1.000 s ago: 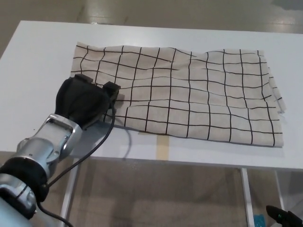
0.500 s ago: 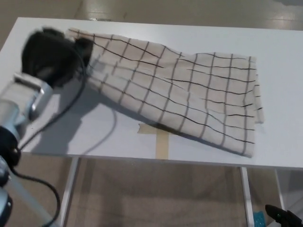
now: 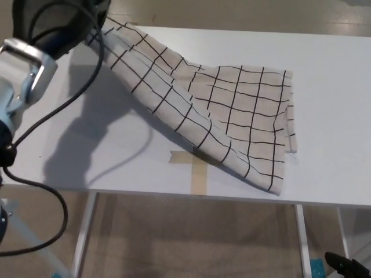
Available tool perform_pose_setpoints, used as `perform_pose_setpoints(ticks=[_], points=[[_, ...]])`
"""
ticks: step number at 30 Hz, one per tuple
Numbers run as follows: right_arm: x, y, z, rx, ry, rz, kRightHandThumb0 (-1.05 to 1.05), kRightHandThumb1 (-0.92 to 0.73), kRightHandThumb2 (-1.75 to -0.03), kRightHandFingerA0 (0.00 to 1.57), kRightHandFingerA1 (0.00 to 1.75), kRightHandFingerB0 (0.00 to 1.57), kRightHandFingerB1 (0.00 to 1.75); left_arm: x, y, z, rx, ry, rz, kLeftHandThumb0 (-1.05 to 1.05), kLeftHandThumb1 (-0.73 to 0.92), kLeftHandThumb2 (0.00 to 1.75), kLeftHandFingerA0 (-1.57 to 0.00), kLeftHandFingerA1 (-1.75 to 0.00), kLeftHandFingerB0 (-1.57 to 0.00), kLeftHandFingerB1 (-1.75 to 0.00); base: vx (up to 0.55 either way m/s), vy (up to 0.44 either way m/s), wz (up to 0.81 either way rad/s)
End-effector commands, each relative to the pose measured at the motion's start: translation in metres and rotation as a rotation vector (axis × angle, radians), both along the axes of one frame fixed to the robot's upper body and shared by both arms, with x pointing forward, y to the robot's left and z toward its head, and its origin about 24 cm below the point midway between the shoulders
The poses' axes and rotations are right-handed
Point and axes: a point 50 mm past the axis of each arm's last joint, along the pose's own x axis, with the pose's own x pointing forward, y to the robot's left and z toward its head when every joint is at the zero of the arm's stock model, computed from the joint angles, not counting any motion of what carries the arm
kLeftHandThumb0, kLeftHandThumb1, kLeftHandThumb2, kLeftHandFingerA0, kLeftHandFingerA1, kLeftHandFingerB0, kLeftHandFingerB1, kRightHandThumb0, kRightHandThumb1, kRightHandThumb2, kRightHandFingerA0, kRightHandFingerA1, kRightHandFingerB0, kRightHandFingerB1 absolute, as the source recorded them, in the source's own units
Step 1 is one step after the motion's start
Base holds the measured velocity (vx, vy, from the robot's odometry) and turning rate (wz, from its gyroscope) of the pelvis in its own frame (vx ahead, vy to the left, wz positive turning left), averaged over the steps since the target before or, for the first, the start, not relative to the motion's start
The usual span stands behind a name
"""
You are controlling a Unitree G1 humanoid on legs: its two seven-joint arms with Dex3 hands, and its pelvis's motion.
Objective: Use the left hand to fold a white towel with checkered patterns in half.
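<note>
At eleven o'clock, the left robot hand [image 3: 55, 20] grips a corner of the soft cream towel [image 3: 220, 113], lifting it off the smooth white table [image 3: 336, 87]. The black-gridded cloth slopes down toward four o'clock, its lower part lying rumpled across a tape cross [image 3: 196, 169].

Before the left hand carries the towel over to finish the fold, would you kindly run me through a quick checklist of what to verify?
1. Left hand gripping the towel: ok, it holds the left end, raised off the table.
2. Right part of the towel lying on the table: ok.
3. Right edge flat and straight: not ok, it is rumpled.
4. Tabletop to the right free of other things: ok, as far as the view shows.
5. Tape mark at the near edge visible for reference: ok, partly covered by the towel.
6. Right hand out of the way: ok, clear of the towel.
</note>
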Motion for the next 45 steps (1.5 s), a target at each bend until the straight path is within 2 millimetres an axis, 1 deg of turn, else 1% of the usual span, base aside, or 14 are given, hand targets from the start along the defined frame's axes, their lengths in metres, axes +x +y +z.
perform_pose_setpoints(ticks=[1, 3, 5, 8, 11, 13, 15, 26, 27, 28, 29, 30, 31, 45], points=[[-0.005, -0.001, -0.002, 0.010, 0.006, -0.002, -0.51, -0.70, -0.61, 0.38, 0.38, 0.38, 0.36, -0.004, -0.033, 0.004, 0.117, -0.062, -0.164, -0.26, 0.55, 0.57, -0.89, -1.75, -0.74, -1.63, 0.00, 0.000, 0.00], [-0.004, -0.001, 0.000, 0.013, 0.001, -0.004, -0.51, -0.70, -0.61, 0.38, 0.38, 0.39, 0.36, -0.009, -0.057, -0.002, 0.200, -0.072, -0.276, -0.26, 0.36, 0.78, -1.26, -1.42, -1.01, -1.26, 0.00, 0.000, 0.00], [-0.003, -0.002, 0.001, 0.010, -0.006, -0.002, -0.51, -0.70, -0.61, 0.38, 0.38, 0.38, 0.36, -0.015, -0.073, -0.005, 0.249, -0.074, -0.376, -0.23, 0.50, 0.56, -0.94, -1.72, -1.11, -0.80, 0.00, 0.000, 0.00], [0.002, -0.002, 0.004, 0.006, -0.019, 0.006, -0.51, -0.71, -0.61, 0.38, 0.38, 0.38, 0.36, -0.028, -0.102, -0.013, 0.347, -0.063, -0.566, -0.32, 0.46, 0.58, -1.02, -1.67, -1.07, -0.64, 0.00, 0.000, 0.00], [0.008, -0.002, 0.007, 0.002, -0.030, 0.008, -0.51, -0.70, -0.61, 0.38, 0.38, 0.38, 0.36, -0.044, -0.135, -0.027, 0.479, -0.037, -0.743, -0.26, 0.34, 0.78, -1.29, -1.41, -1.03, -1.19, 0.00, 0.000, 0.00], [0.009, -0.002, 0.009, 0.009, -0.034, 0.008, -0.59, -0.55, -0.90, 0.33, 0.52, 0.30, 0.49, -0.052, -0.151, -0.037, 0.526, -0.015, -0.816, -0.25, 0.53, 0.57, -0.97, -1.73, -0.76, -1.68, 0.00, 0.000, 0.00], [0.009, -0.002, 0.009, 0.019, -0.036, 0.009, -0.59, -0.56, -0.89, 0.34, 0.52, 0.30, 0.49, -0.064, -0.169, -0.050, 0.560, 0.014, -0.902, -0.27, 0.38, 0.80, -1.28, -1.44, -1.01, -1.30, 0.00, 0.000, 0.00], [0.013, -0.002, 0.014, 0.034, -0.049, 0.032, -0.60, -0.57, -0.89, 0.31, 0.50, 0.35, 0.51, -0.103, -0.209, -0.080, 0.566, 0.092, -1.095, -0.33, 0.57, 0.57, -0.95, -1.75, -0.88, -1.53, 0.00, 0.000, 0.00], [0.014, -0.003, 0.015, 0.035, -0.049, 0.036, -0.60, -0.57, -0.89, 0.31, 0.50, 0.35, 0.51, -0.104, -0.210, -0.082, 0.549, 0.148, -1.079, -0.38, 0.54, 0.57, -0.85, -1.13, -0.89, -0.69, 0.00, 0.000, 0.00], [0.015, -0.003, 0.015, 0.032, -0.049, 0.041, -0.60, -0.57, -0.89, 0.31, 0.50, 0.36, 0.51, -0.102, -0.210, -0.084, 0.546, 0.229, -1.020, -0.63, 0.45, 0.79, -0.27, -0.47, -0.40, -0.48, 0.00, 0.000, 0.00], [0.015, -0.003, 0.015, 0.032, -0.049, 0.041, -0.60, -0.57, -0.89, 0.31, 0.50, 0.36, 0.51, -0.102, -0.210, -0.084, 0.546, 0.229, -1.020, -0.63, 0.45, 0.79, -0.27, -0.47, -0.40, -0.48, 0.00, 0.000, 0.00], [0.017, -0.004, 0.016, 0.029, -0.050, 0.044, -0.60, -0.57, -0.89, 0.31, 0.50, 0.35, 0.51, -0.099, -0.209, -0.085, 0.553, 0.359, -0.879, -0.83, 0.50, 0.85, 0.00, 0.00, -0.07, -0.22, 0.00, 0.000, 0.00], [0.018, -0.004, 0.017, 0.028, -0.050, 0.046, -0.60, -0.57, -0.89, 0.31, 0.50, 0.35, 0.51, -0.099, -0.209, -0.084, 0.543, 0.454, -0.787, -0.90, 0.60, 0.59, 0.00, 0.00, 0.00, 0.00, 0.00, 0.000, 0.00], [0.019, -0.002, 0.015, 0.039, -0.058, 0.028, -0.60, -0.57, -0.90, 0.30, 0.50, 0.37, 0.52, -0.083, -0.202, -0.031, 0.435, 0.581, -0.592, -1.02, 0.66, 0.60, 0.00, 0.00, 0.00, 0.00, 0.00, 0.000, 0.00]])
